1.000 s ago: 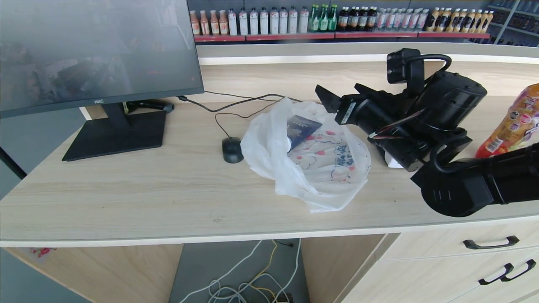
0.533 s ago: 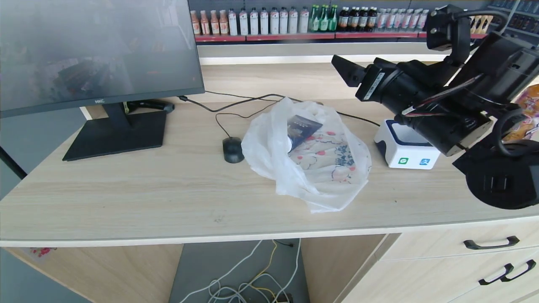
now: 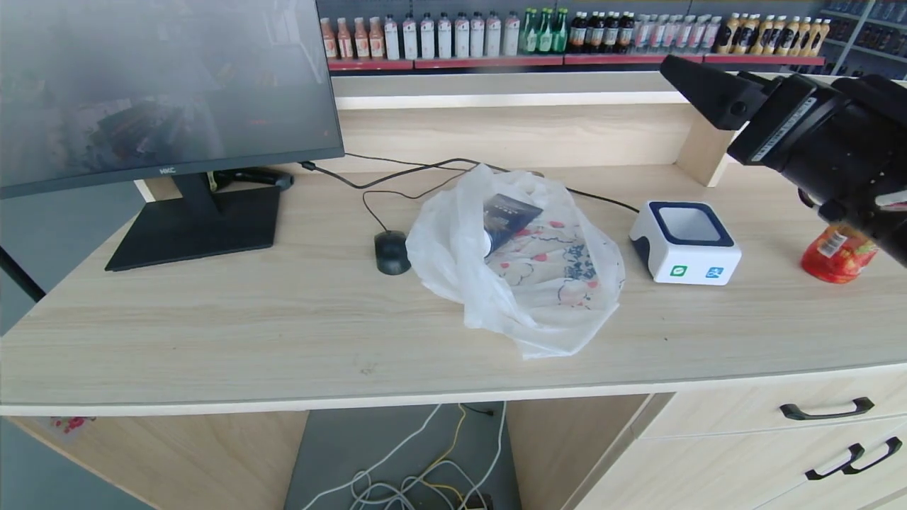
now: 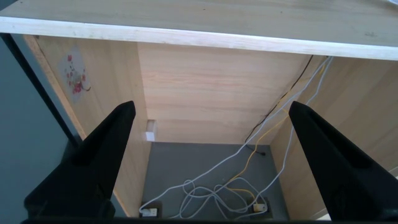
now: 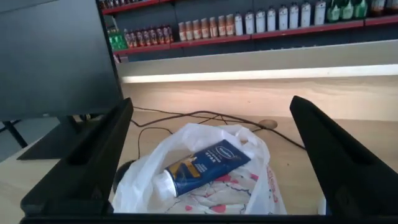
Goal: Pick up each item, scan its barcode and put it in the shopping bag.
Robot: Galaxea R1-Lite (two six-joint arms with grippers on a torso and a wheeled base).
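Note:
The white shopping bag (image 3: 538,283) lies crumpled mid-counter, and a dark blue tube (image 3: 506,216) rests in its mouth; the right wrist view shows the bag (image 5: 205,180) and the tube (image 5: 205,165) too. Right of the bag stands the white barcode scanner (image 3: 684,244), window up. Farther right is an orange bottle (image 3: 840,255), its top hidden by my right arm. My right gripper (image 3: 708,83) hangs high above the counter's right part, open and empty (image 5: 211,109). My left gripper (image 4: 211,109) is open and empty below the counter edge.
A monitor (image 3: 163,85) stands at the back left, with a black mouse (image 3: 392,251) and cables (image 3: 397,173) between it and the bag. A raised ledge (image 3: 510,131) backs the counter. Drawers (image 3: 825,409) sit below right. Loose cables (image 4: 230,186) lie under the counter.
My right arm has lifted and swung right, away from the bag. The scanner and the bottle's base have come into sight. The bag and tube have not moved.

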